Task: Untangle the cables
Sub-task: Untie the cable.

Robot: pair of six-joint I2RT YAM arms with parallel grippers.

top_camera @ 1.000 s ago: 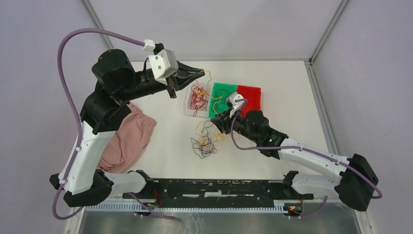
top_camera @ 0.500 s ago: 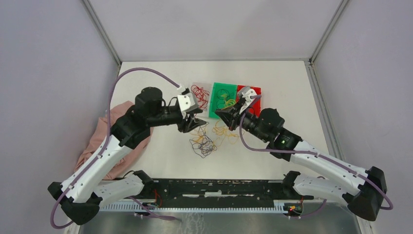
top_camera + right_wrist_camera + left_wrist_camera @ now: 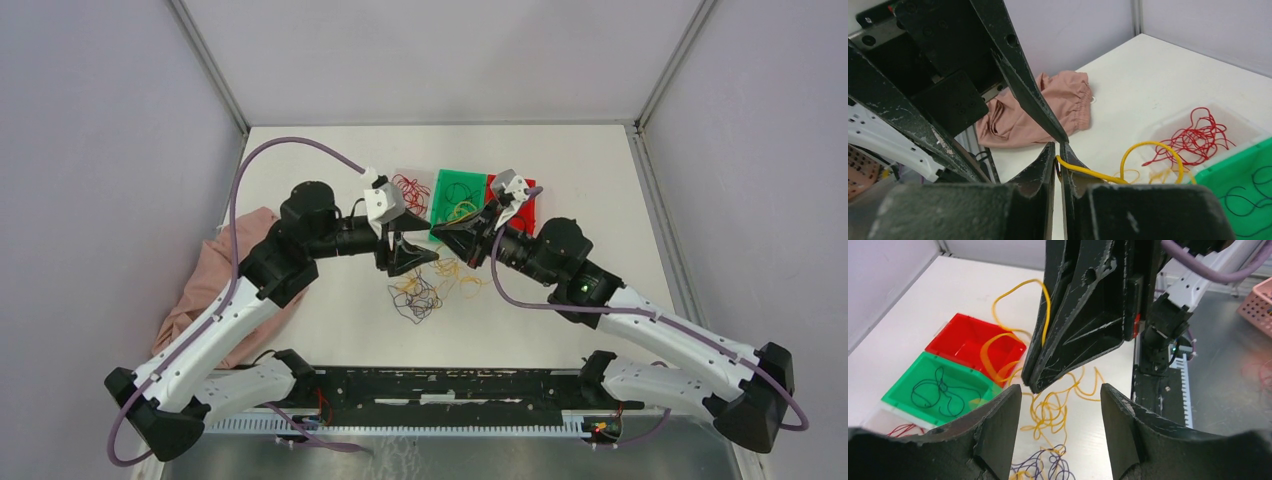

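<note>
The right gripper [image 3: 1058, 156] was pinched shut on a yellow cable [image 3: 1083, 171], held above the white surface [image 3: 340, 320]. Its tip nearly met the left gripper [image 3: 1060, 432], whose jaws stood apart with nothing between them. Below both, the tangled cables [image 3: 425, 292], yellow and dark, lay on the surface near the trays. Red strands sat in the clear tray [image 3: 1243, 130] and a dark strand in the green tray [image 3: 900, 385]. A pink cloth [image 3: 215, 265] lay at the left.

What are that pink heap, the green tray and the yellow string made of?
Pink heap: soft matte fabric; it wrinkles, with a gathered hem. Green tray: probably glossy plastic, with rigid walls. Yellow string: likely plastic-coated wire; it holds springy loops.
</note>
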